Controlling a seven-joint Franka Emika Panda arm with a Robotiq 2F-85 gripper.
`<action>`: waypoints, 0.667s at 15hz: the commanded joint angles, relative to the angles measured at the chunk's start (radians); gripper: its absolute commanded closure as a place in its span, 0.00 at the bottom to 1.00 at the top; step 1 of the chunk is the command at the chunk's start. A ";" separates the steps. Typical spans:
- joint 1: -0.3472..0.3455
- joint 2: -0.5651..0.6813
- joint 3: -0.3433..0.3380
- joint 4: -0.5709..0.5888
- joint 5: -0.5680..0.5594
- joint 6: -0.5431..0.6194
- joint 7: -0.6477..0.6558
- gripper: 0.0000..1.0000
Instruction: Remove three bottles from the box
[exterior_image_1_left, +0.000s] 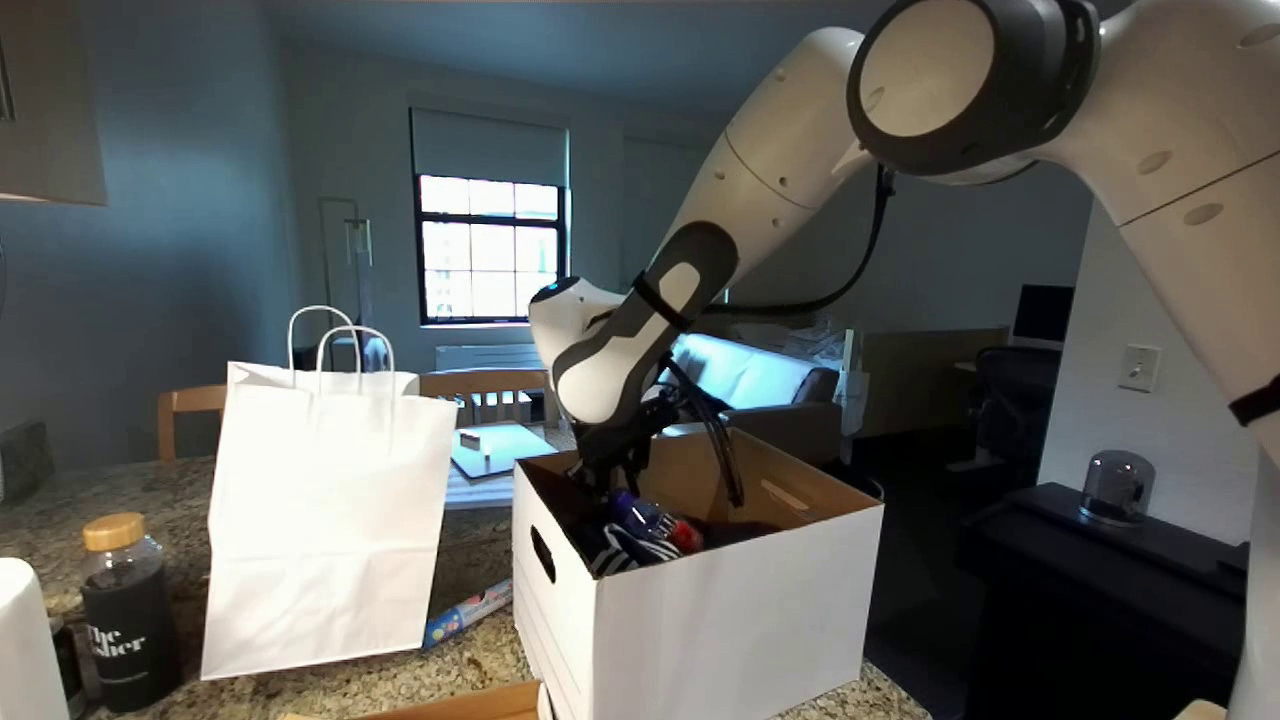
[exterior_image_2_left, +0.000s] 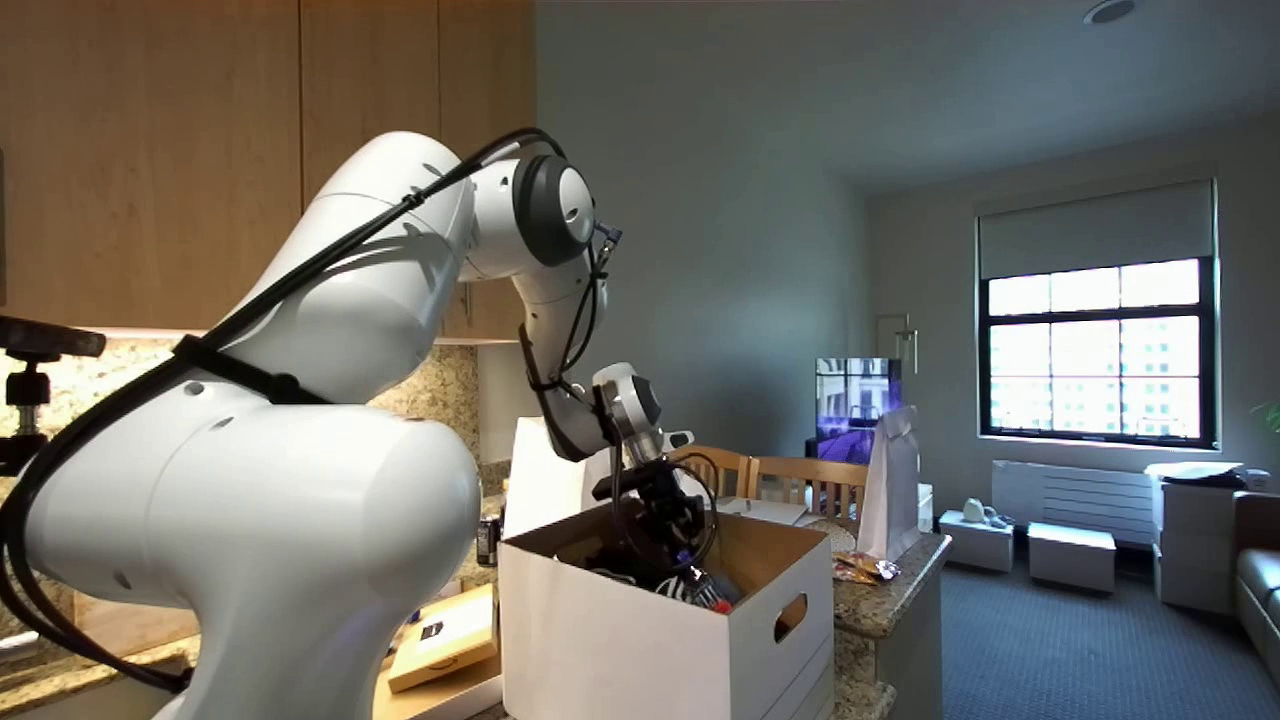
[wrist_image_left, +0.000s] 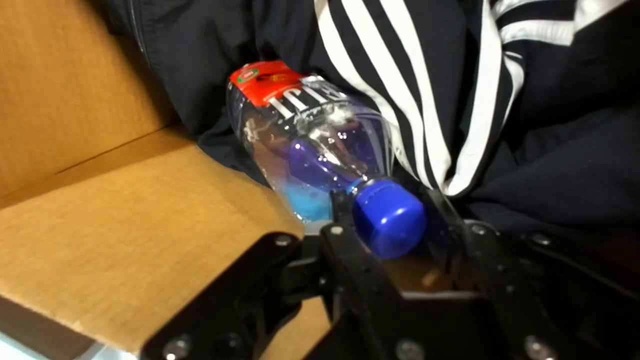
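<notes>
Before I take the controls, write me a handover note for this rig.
Pincer: shut on the blue-capped bottle at its cap end.
Things: that bottle is inside the open white box with striped dark cloth; I can make out no other.
Done: bottle gripped; whether any are already out, I can't tell.
Left: lift it clear, then continue until three are out.

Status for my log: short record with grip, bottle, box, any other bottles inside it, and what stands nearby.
Grip: gripper closed on a bottle at its capped end
Bottle: clear, blue-capped, red on the label; inside the box, lying against dark striped cloth
Box: white outside, brown inside, open on top
Other bottles inside: none that I can make out
Nearby: white paper bag on the counter, apart from the box
</notes>
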 joint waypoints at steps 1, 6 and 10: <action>-0.028 -0.140 0.057 -0.038 0.047 -0.128 -0.039 0.85; -0.062 -0.284 0.124 -0.030 0.106 -0.217 -0.034 0.85; -0.101 -0.399 0.164 -0.018 0.156 -0.216 -0.032 0.85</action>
